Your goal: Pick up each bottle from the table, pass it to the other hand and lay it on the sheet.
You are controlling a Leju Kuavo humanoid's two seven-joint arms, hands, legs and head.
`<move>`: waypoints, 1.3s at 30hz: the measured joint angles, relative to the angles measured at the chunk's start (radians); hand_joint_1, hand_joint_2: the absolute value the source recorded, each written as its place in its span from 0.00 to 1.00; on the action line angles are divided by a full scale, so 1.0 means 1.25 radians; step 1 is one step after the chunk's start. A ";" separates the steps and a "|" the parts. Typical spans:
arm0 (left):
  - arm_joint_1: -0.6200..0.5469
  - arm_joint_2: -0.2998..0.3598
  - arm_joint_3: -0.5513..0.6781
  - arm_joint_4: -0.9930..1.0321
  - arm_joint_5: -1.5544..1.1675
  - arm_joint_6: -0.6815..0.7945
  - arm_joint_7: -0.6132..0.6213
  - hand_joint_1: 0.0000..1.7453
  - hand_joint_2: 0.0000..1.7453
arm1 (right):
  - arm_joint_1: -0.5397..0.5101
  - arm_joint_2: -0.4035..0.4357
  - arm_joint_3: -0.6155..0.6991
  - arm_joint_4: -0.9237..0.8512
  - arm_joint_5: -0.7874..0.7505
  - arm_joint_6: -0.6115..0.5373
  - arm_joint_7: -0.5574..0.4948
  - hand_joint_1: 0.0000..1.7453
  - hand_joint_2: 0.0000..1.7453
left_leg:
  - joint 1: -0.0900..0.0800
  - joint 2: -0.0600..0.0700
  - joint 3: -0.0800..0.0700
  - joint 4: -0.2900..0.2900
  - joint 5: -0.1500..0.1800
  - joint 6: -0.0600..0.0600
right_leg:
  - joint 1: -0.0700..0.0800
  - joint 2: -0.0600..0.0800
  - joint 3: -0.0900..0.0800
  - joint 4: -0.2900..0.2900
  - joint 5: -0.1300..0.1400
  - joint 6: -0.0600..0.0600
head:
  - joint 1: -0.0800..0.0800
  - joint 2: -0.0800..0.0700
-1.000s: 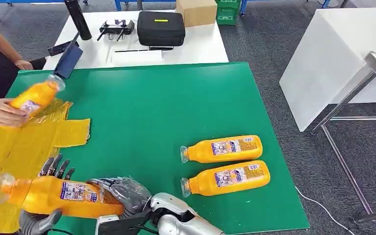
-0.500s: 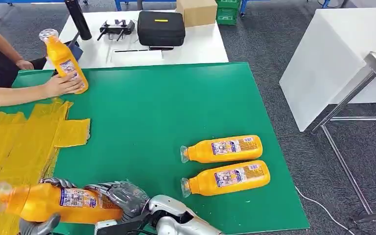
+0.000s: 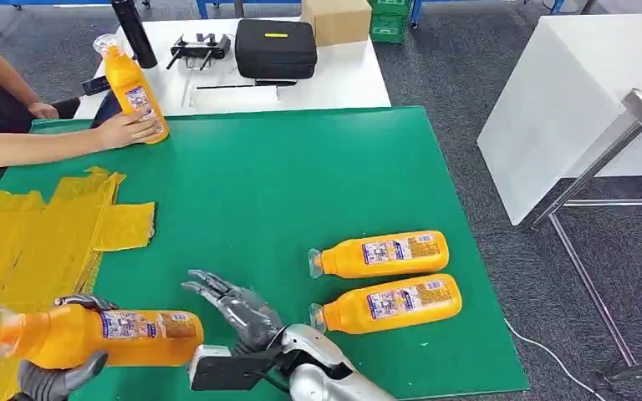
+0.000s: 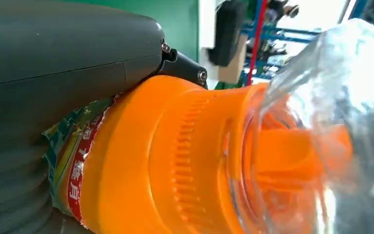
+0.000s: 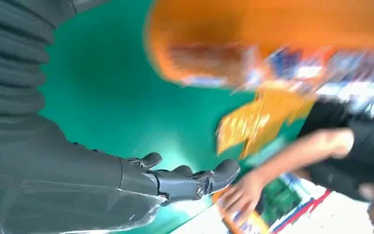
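Head view: my left hand [image 3: 50, 378] grips a bottle [image 3: 92, 336] lying sideways over the yellow sheet [image 3: 33, 242] at the table's [image 3: 284, 184] near left corner; my right hand [image 3: 238, 307] has fingers spread, holding nothing.
Left wrist view: I see the fingers [image 4: 78, 63] wrapped on that bottle's body.
Right wrist view: blurred, I see spread fingers [image 5: 185, 183].

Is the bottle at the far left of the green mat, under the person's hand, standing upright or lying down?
Upright: the bottle stands on its base at the mat's far edge with its clear cap on top, leaning slightly, and the person's hand touches its lower part.
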 measured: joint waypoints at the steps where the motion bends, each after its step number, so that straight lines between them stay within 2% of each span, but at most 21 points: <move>1: -0.003 -0.003 0.007 -0.001 -0.008 0.006 -0.002 1.00 1.00 | 0.005 -0.006 -0.011 -0.014 0.002 0.000 0.001 0.00 0.00 | 0.000 0.000 0.000 0.000 0.000 0.000 | 0.000 0.000 0.000 0.000 0.000 0.000 | 0.000 0.000; 3: -0.012 -0.014 0.021 -0.009 -0.088 0.069 -0.034 1.00 1.00 | 0.017 -0.016 -0.027 -0.036 0.005 -0.015 0.001 0.00 0.00 | 0.000 0.000 0.000 0.000 0.000 0.000 | 0.000 0.000 0.000 0.000 0.000 0.000 | 0.000 0.000; 8: -0.046 -0.056 0.083 -0.061 -0.341 0.353 -0.128 1.00 1.00 | 0.086 -0.091 -0.117 -0.185 0.018 -0.028 0.001 0.00 0.00 | 0.000 -0.003 0.000 0.000 0.000 0.001 | 0.000 -0.004 0.001 0.000 0.000 0.000 | 0.000 0.000; 15: -0.057 -0.081 0.121 -0.100 -0.367 0.380 -0.135 1.00 1.00 | 0.130 -0.137 -0.179 -0.287 0.026 -0.016 0.001 0.00 0.00 | 0.000 -0.002 0.000 0.000 0.000 0.001 | -0.001 -0.003 0.000 0.000 0.000 0.001 | 0.000 0.000; 17: -0.058 -0.087 0.128 -0.106 -0.408 0.430 -0.153 1.00 1.00 | 0.134 -0.143 -0.184 -0.300 0.035 -0.018 0.001 0.00 0.00 | 0.000 -0.002 0.000 0.000 0.000 0.001 | -0.001 -0.003 0.000 0.000 0.000 0.001 | 0.000 0.000; 18: -0.059 -0.092 0.131 -0.111 -0.468 0.504 -0.172 1.00 1.00 | 0.137 -0.150 -0.187 -0.309 0.042 -0.021 0.001 0.00 1.00 | 0.000 -0.002 0.000 0.000 0.000 0.001 | -0.001 -0.003 0.000 0.000 0.000 0.001 | -0.001 0.000; 20: -0.056 -0.101 0.139 -0.126 -0.627 0.681 -0.188 1.00 1.00 | 0.147 -0.175 -0.191 -0.333 0.048 -0.023 0.003 0.00 1.00 | 0.000 -0.002 0.000 0.000 0.000 0.001 | -0.001 -0.003 0.001 0.000 0.000 0.001 | 0.000 0.000; 22: -0.046 -0.106 0.142 -0.136 -0.809 0.811 -0.157 1.00 1.00 | 0.159 -0.209 -0.201 -0.356 0.050 -0.019 0.007 0.00 1.00 | -0.001 -0.004 0.000 0.000 0.000 0.001 | -0.001 -0.004 0.001 0.000 -0.001 0.001 | 0.000 0.000; 25: -0.036 -0.107 0.142 -0.118 -1.086 0.907 -0.051 1.00 1.00 | 0.176 -0.264 -0.218 -0.388 0.054 -0.009 0.009 0.00 1.00 | -0.002 -0.004 0.000 0.000 0.000 0.001 | -0.002 -0.004 0.001 0.000 -0.001 0.001 | 0.000 0.000; 28: -0.037 -0.103 0.131 -0.047 -1.266 0.938 0.050 1.00 1.00 | 0.185 -0.305 -0.229 -0.407 0.054 0.000 0.011 0.00 1.00 | -0.003 -0.004 0.000 0.000 0.000 0.001 | -0.003 -0.004 0.001 0.000 0.000 0.002 | 0.000 0.000; 35: -0.071 -0.059 0.099 0.140 -1.462 0.901 0.224 1.00 1.00 | 0.188 -0.377 -0.238 -0.417 0.070 0.023 0.037 0.00 1.00 | -0.002 -0.003 0.000 0.000 0.000 0.002 | -0.003 -0.004 0.001 0.000 0.000 0.002 | -0.001 0.000; 39: -0.098 -0.028 0.078 0.248 -1.487 0.871 0.269 1.00 1.00 | 0.192 -0.418 -0.256 -0.420 0.077 0.036 0.045 0.00 1.00 | -0.002 -0.003 0.000 0.000 0.001 0.002 | -0.003 -0.004 0.001 0.000 0.000 0.002 | 0.000 0.000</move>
